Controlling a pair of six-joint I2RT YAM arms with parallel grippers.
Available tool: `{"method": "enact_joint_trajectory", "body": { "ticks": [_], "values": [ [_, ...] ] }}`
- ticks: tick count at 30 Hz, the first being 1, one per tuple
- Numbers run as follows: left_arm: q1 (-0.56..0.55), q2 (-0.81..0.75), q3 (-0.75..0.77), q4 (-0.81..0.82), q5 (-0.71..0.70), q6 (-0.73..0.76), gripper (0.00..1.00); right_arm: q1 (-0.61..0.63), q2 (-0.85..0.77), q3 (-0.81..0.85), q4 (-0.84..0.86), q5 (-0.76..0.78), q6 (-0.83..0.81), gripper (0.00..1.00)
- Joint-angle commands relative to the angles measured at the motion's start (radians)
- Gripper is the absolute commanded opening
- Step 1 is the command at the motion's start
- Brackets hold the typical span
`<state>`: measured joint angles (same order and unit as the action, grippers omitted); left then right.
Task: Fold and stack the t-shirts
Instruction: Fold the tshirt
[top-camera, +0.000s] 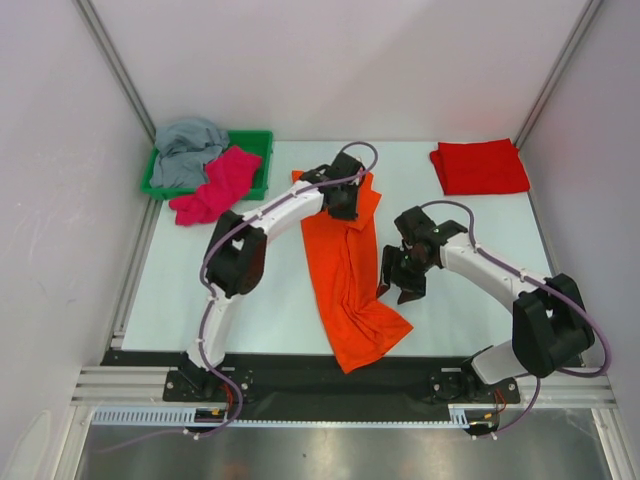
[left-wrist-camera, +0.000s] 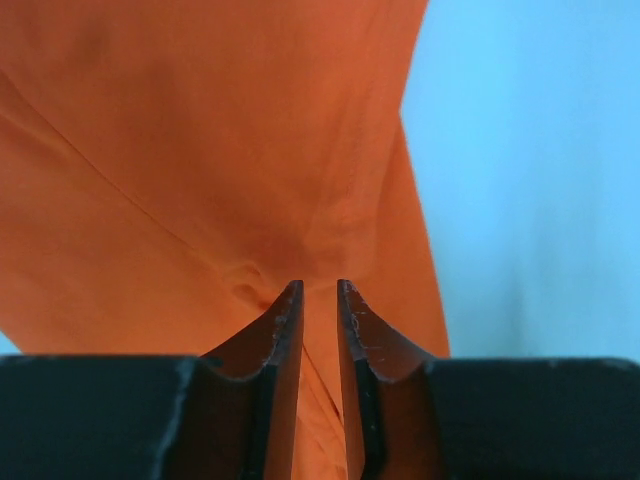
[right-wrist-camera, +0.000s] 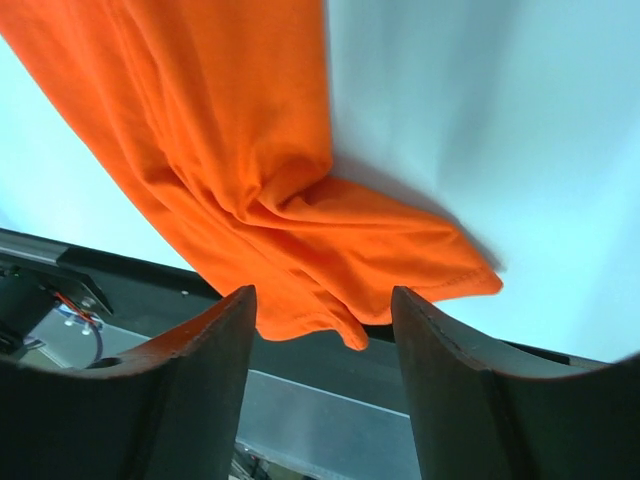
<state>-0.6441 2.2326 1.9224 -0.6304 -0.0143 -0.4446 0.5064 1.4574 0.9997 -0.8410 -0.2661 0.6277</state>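
An orange t-shirt (top-camera: 350, 290) lies as a long crumpled strip down the middle of the table, its lower end reaching the front edge. My left gripper (top-camera: 347, 205) is at the strip's far end. In the left wrist view its fingers (left-wrist-camera: 318, 285) stand close together with nothing pinched between them. My right gripper (top-camera: 398, 285) hovers open just right of the strip with nothing between its fingers. In the right wrist view the cloth's lower corner (right-wrist-camera: 400, 260) lies beyond its fingertips (right-wrist-camera: 322, 292). A folded red t-shirt (top-camera: 480, 165) lies at the far right.
A green tray (top-camera: 262, 140) stands at the far left and holds a grey t-shirt (top-camera: 190, 150). A pink t-shirt (top-camera: 215, 188) spills over its front rim onto the table. The black front rail (top-camera: 300, 365) runs under the orange cloth's lower end.
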Motion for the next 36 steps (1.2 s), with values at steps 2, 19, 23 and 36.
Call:
{"method": "enact_joint_trajectory", "body": {
  "ticks": [2,19,23,36],
  "values": [
    [0.014,0.085,0.081,-0.048,-0.090,-0.042,0.27,0.006,-0.061,-0.045,-0.006,0.025,0.001,0.66],
    [0.170,0.463,0.469,0.024,0.332,-0.081,0.38,0.153,0.000,-0.107,0.126,0.142,0.075,0.45],
    [0.207,0.476,0.506,0.132,0.456,-0.103,0.41,0.162,0.001,-0.133,0.143,0.134,0.102,0.35],
    [0.250,0.107,0.494,0.055,0.432,-0.051,0.60,0.185,0.080,-0.214,0.293,0.008,0.161,0.26]
  ]
}}
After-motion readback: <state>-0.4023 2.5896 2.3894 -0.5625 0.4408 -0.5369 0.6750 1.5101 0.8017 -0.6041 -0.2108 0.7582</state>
